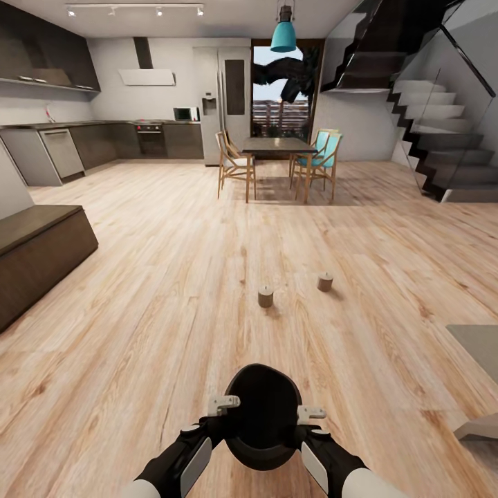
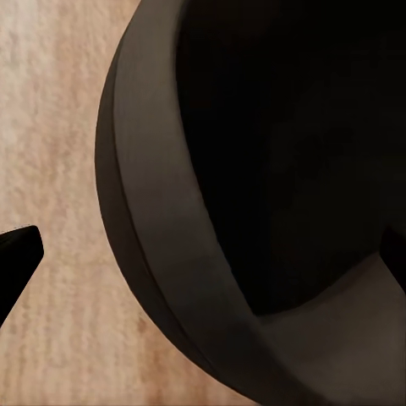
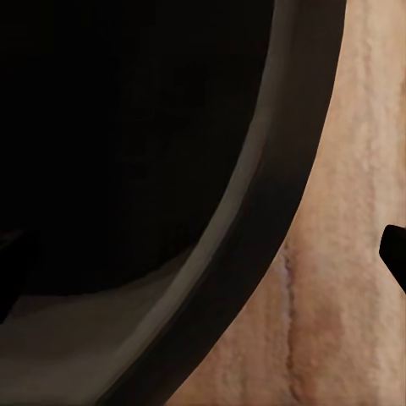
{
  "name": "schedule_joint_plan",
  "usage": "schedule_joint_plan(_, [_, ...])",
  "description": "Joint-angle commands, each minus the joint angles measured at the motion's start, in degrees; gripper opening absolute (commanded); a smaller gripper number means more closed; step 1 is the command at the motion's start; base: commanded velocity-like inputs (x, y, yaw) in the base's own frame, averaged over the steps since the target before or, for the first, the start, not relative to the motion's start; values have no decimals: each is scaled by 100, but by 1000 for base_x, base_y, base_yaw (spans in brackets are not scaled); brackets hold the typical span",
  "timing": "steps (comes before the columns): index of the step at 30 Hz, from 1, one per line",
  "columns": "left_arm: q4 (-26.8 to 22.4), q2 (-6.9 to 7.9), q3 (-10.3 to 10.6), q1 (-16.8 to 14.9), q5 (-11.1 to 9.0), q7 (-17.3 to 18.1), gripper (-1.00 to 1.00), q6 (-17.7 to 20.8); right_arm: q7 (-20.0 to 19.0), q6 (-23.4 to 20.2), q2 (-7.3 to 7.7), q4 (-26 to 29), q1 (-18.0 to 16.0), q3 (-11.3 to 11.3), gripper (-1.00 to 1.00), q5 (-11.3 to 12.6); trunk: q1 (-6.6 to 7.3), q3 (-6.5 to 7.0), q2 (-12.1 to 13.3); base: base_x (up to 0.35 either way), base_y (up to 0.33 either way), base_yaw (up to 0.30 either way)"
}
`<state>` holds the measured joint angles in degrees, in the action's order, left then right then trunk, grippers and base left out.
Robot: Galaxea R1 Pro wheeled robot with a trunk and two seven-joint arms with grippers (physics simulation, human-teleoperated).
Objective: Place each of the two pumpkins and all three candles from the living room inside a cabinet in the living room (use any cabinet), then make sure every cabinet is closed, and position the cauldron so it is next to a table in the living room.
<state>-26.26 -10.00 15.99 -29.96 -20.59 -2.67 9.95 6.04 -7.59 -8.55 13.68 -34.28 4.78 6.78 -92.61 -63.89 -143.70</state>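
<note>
Currently the cauldron [image 1: 263, 415] hangs between both arms over the wood floor [image 1: 138, 311], left gripper [image 1: 223, 403] and right gripper [image 1: 310, 415] each pinched on its rim from opposite sides. Grey table corner [image 1: 477, 346] lies ahead-right, on the right arm's side. Two candles [image 1: 265, 296] stand straight ahead.

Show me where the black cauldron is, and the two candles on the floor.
Squat matte-black cauldron [image 1: 264, 413]: head view, on its dark inner bowl.
Nearer beige stubby candle [image 1: 265, 297]: head view, on its side wall.
Farther beige stubby candle [image 1: 325, 281]: head view, on its side wall.
</note>
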Motion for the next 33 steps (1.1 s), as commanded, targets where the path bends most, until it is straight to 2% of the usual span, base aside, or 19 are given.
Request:
schedule_joint_plan(1, [-7, 0, 14, -1, -32, -26, 100, 24, 36, -32, 2, 13, 0, 49, 100, 60, 1, -5, -2, 0, 0, 0])
schedule_joint_plan(3, [-4, 0, 15, -1, -32, -26, 100, 24, 37, -32, 2, 12, 0, 49, 100, 60, 1, -5, -2, 0, 0, 0])
schedule_joint_plan(10, [-2, 0, 16, -1, -32, -30, 100, 24, 32, -24, 2, 12, 0, 49, 100, 60, -17, -160, -11, 0, 0, 0])
schedule_joint_plan(28, [-1, 0, 10, -1, -39, -23, 100, 15, 30, -13, 2, 21, 0, 49, 100, 70, -17, -160, -11, 0, 0, 0])
schedule_joint_plan(33, [6, 0, 10, -1, -41, -23, 100, 15, 29, -9, 2, 21, 0, 49, 100, 176, -17, -160, -11, 0, 0, 0])
